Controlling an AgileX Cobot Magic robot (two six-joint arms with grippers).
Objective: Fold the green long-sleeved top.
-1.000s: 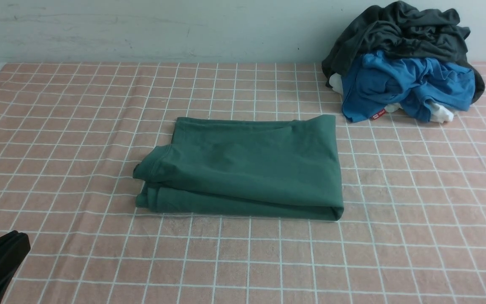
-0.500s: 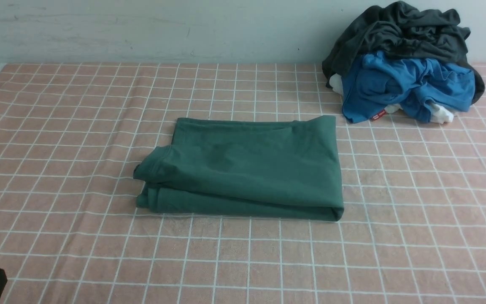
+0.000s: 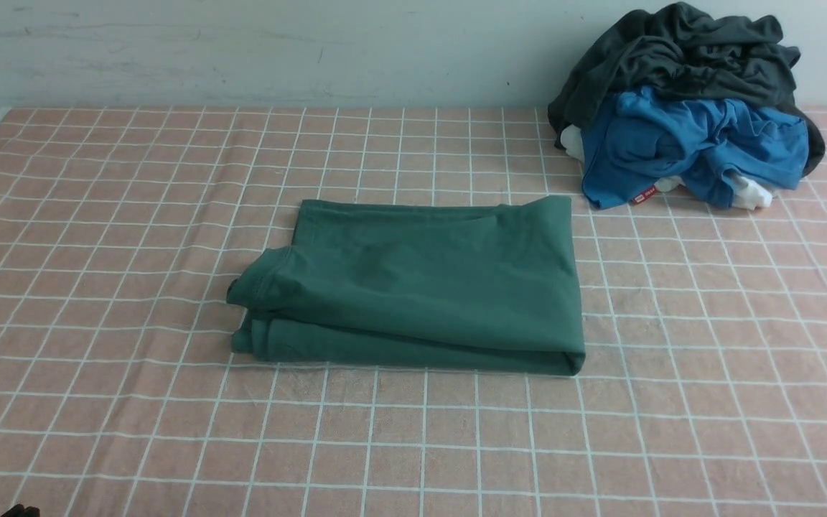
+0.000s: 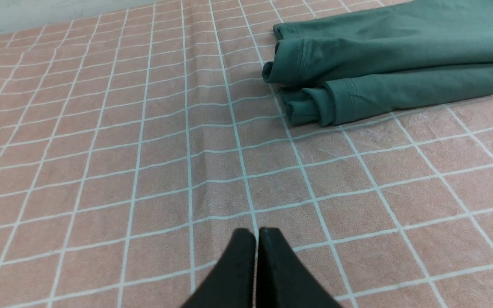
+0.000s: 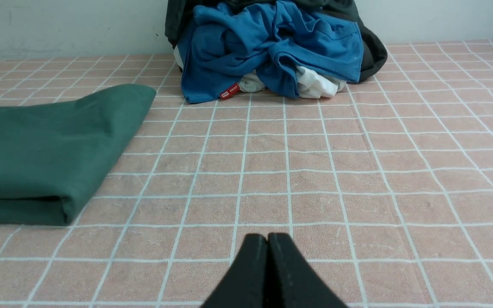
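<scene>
Checked cloth [image 3: 97, 215], left gripper [image 4: 256, 233] withdrawn (top [image 3: 413, 287] unmoved).

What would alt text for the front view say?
A folded green top lies mid-table on a pink checked cloth. A heap of grey, blue and white clothes sits at the far right by the wall.

Pale, scuffed wall [image 3: 241, 50] behind a table under pink cloth [image 3: 97, 287] with a white grid.
</scene>
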